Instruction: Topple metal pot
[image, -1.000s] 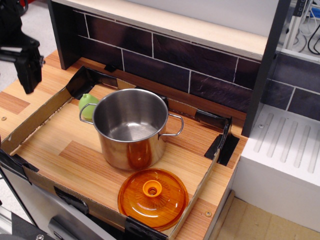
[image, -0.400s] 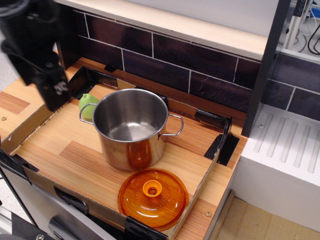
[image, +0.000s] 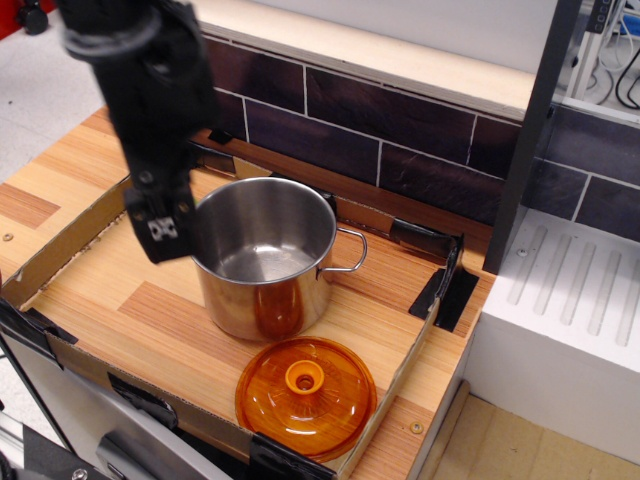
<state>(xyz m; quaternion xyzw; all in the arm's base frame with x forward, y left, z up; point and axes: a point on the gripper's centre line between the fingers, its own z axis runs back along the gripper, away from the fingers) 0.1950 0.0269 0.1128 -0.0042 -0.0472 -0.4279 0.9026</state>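
The metal pot (image: 268, 258) stands upright and empty in the middle of the cardboard tray (image: 70, 245). Its right wire handle shows; its left handle is hidden behind my arm. My black gripper (image: 165, 232) hangs just left of the pot's rim, in front of its left wall. Its jaws are open; I cannot tell whether it touches the pot. The orange lid (image: 305, 394) lies flat at the tray's front edge.
A dark tiled back wall (image: 400, 120) with a shelf rises behind the tray. A white ribbed surface (image: 580, 290) lies to the right. A dark post (image: 530, 130) stands at the tray's right rear. The green object seen earlier is hidden behind my arm.
My arm has swung in from the far left to the pot's left side, now covering the green object and the left handle. Pot and lid have not moved.
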